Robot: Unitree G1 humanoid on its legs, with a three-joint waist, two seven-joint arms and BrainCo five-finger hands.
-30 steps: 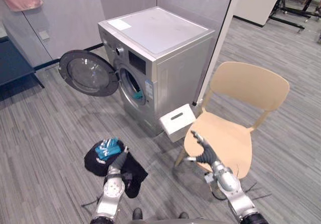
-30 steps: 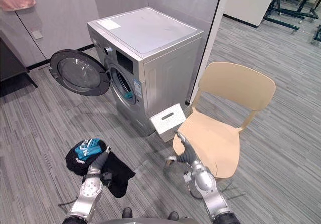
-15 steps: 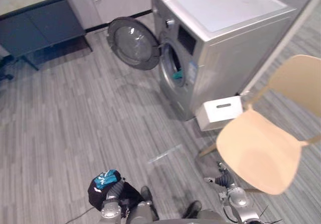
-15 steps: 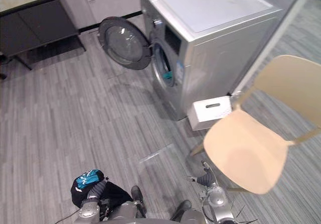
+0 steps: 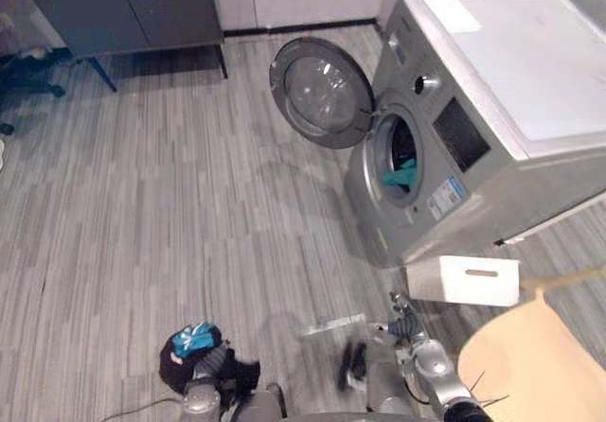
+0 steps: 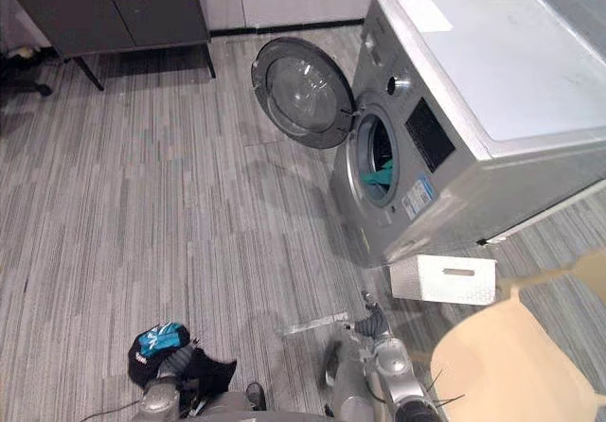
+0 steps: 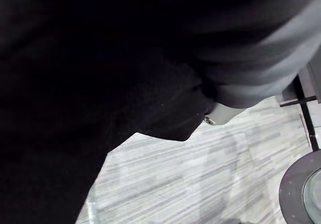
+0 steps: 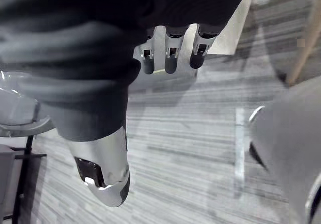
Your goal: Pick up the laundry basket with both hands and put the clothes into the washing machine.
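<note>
The right hand (image 5: 405,325) hangs low above the grey striped floor (image 5: 170,214), fingers (image 8: 171,58) straight, thumb apart, holding nothing. The left hand (image 5: 219,363) grips a black clothes bundle (image 5: 178,370) that covers its fingers, so how far they are closed cannot be told. The white rectangular laundry basket (image 5: 464,280) stands on the floor beside the open silver front-loading washing machine (image 5: 492,100). Since the earlier frames the camera has swung round. The bundle stays with the left hand and the basket remains unlifted.
</note>
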